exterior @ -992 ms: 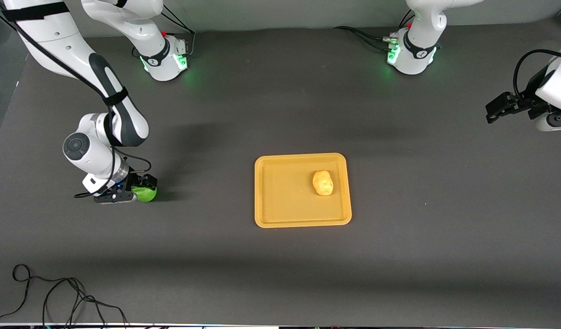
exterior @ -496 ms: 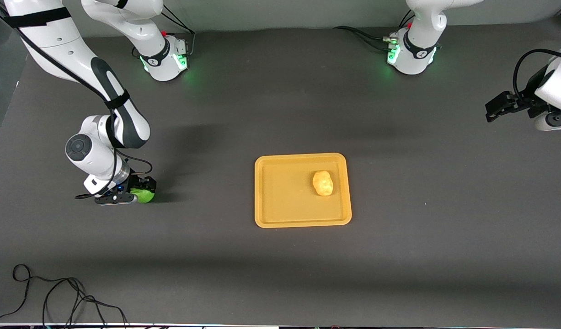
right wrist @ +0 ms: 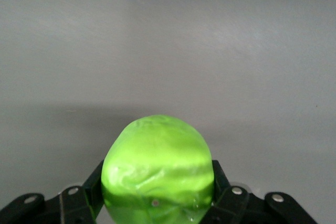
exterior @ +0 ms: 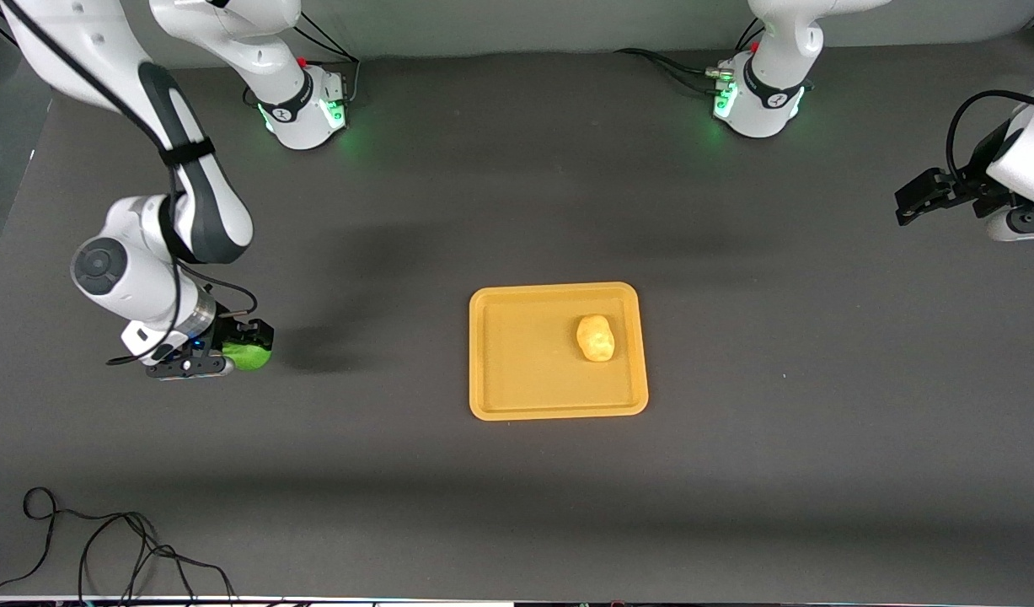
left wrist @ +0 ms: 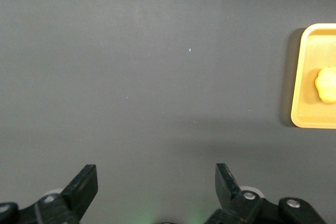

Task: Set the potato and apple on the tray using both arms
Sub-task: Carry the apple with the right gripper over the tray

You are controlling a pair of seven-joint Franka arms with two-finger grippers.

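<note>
Two right gripper point(exterior: 245, 350) fingers point(right wrist: 92, 184) around glossy round apple point(exterior: 249, 357); left gripper point(exterior: 911, 204) fingers spread.

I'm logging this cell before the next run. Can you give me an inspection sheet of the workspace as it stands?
Surface: dark grey table, bare apart from the items below.
Job's things: potato lies in the tray; apple is off the tray, toward the right arm's end.
Clutter: nothing seen.
Grippers: right gripper shut on the apple, lifted well above the table; left gripper open and empty, its arm waits at the table's edge.
Cables: black loops on the table edge nearest the front camera.
Surroundings: two bases lit green.
</note>
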